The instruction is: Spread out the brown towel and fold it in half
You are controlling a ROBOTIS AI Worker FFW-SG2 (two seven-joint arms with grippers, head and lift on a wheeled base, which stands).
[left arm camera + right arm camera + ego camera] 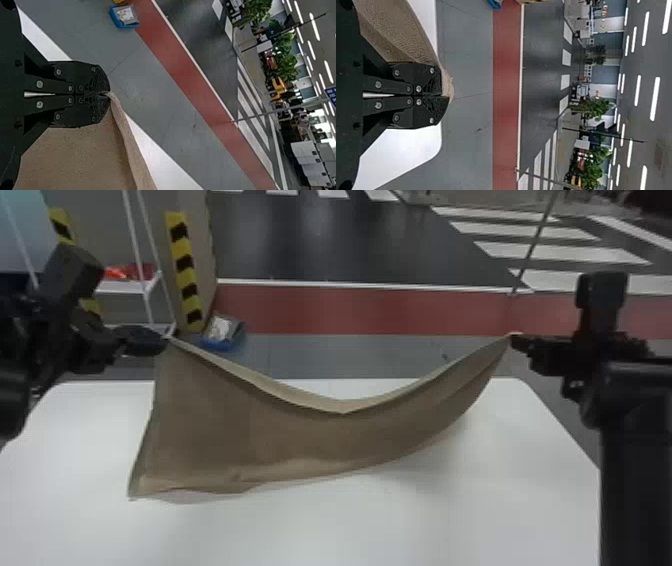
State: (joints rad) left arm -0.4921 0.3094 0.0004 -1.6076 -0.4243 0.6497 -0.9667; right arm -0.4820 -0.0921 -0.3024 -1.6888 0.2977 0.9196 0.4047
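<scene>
In the head view my left gripper [162, 339] holds one upper corner of the brown towel [295, 440], and my right gripper [515, 337] has the other. Between them the top edge sags in a shallow V over the white table [350, 525]; the lower left corner hangs low over the table. The left wrist view has the left gripper [107, 95] shut on a corner of the towel [79, 158]. Seen from the right wrist, the right gripper [445, 95] is shut on the towel [395, 29], a small bit poking out past its fingertips.
Beyond the table's far edge, a blue bin [222, 332] stands on the grey floor beside a yellow-and-black striped post [184, 270]. A white shelf [120, 286] with red items is behind the left arm.
</scene>
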